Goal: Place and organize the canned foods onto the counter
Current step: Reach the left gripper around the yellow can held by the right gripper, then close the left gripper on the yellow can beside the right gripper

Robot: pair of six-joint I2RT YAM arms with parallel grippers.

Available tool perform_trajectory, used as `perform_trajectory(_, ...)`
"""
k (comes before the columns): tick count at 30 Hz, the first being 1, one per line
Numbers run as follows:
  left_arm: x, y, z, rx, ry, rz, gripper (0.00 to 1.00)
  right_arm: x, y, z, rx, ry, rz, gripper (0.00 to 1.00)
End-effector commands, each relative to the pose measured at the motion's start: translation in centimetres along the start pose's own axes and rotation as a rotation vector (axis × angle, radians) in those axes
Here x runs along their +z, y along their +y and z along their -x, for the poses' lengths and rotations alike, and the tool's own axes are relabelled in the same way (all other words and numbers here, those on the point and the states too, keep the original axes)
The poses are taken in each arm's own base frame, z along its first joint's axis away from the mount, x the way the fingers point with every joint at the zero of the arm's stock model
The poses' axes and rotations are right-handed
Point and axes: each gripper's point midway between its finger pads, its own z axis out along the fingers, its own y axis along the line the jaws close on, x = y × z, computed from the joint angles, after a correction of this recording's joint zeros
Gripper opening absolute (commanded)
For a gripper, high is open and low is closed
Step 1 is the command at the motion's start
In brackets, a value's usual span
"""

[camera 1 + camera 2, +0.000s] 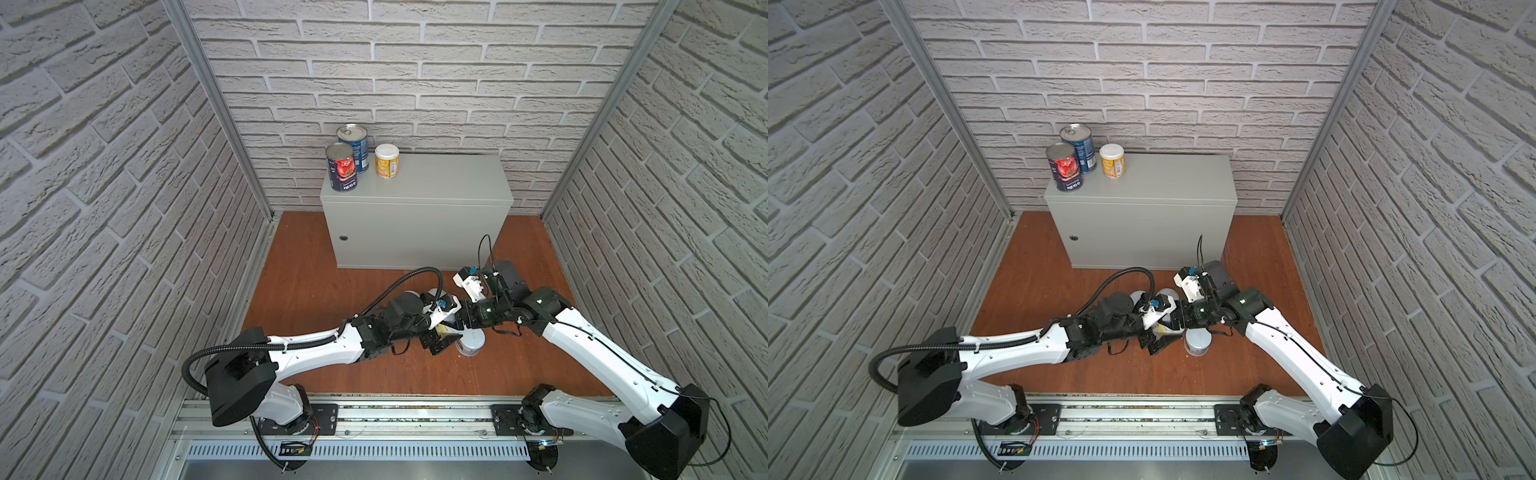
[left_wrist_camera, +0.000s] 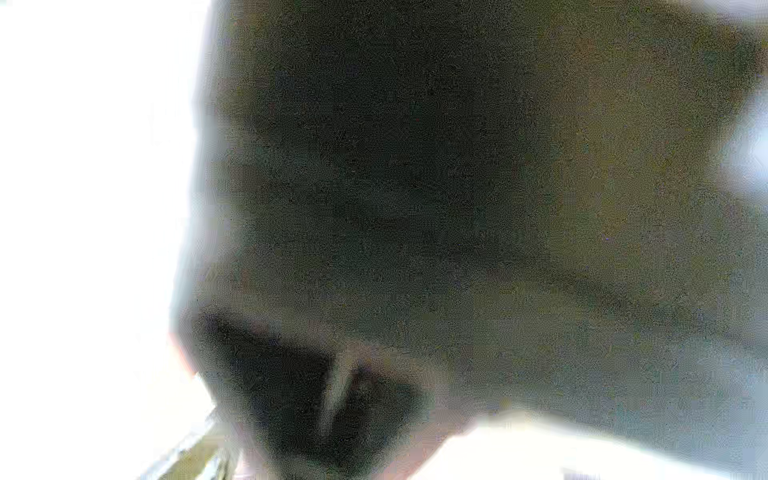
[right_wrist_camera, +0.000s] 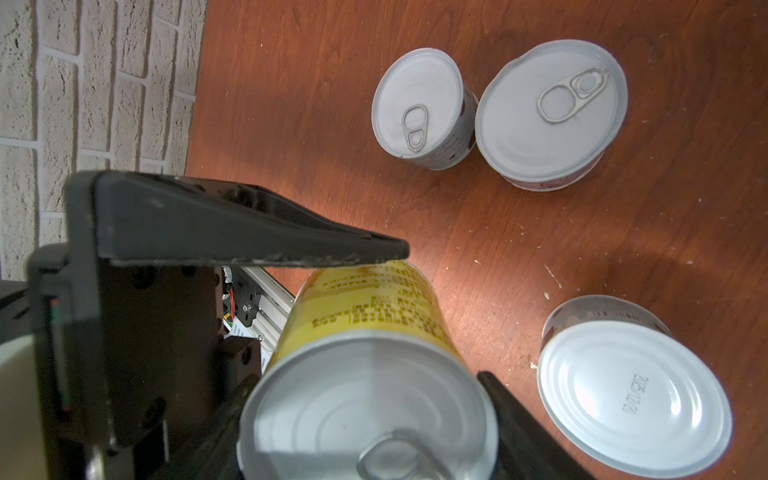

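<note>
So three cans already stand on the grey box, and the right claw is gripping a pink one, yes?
Not pink. The right wrist view shows the right gripper shut on a yellow-labelled can. The rest holds: three cans stand on the grey box, the tomato can, the blue can and another yellow can.

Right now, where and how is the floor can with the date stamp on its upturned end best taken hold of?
Probably by the curved side wall of the date-stamped can, squeezed across its width, coming down from above. It stands on end on the floor, its flat rimmed end offers no hold, and bare floor shows around it except toward the yellow can.
</note>
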Motion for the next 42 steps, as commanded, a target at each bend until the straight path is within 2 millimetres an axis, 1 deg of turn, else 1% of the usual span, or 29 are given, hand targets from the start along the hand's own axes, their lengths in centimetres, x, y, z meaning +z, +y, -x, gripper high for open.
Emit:
perform_trajectory(1, -0.2, -0.4, -1.8, 0.013, 0.049, -0.001, 0.98, -2.1, 3.0, 2.2, -0.084, -0.084, 0.096, 0.64)
perform_trajectory(9, 0.2, -0.7, -2.8, 0.017, 0.08, -0.005, 0.98, -2.2, 3.3, 2.3, -0.092, -0.065, 0.102, 0.63)
perform_trajectory(15, 0.3, -0.8, -3.4, 0.023, 0.094, -0.005, 0.98, -2.1, 3.9, 2.3, -0.098, -0.053, 0.138, 0.63)
perform_trajectory(20, 0.4, -1.0, -3.8, 0.029, 0.102, -0.002, 0.98, -2.0, 3.7, 2.2, -0.094, -0.041, 0.128, 0.63)
perform_trajectory(31, 0.8, 0.3, -4.8, 0.041, 0.141, 0.081, 0.98, -2.1, 3.7, 2.3, -0.093, -0.046, 0.123, 0.63)
perform_trajectory(35, 1.0, 0.4, -4.5, 0.047, 0.13, 0.083, 0.98, -2.1, 3.8, 2.4, -0.093, -0.044, 0.132, 0.62)
perform_trajectory(42, 1.4, 0.6, -5.5, 0.047, 0.154, 0.093, 0.98, -2.3, 4.0, 2.2, -0.097, -0.043, 0.137, 0.62)
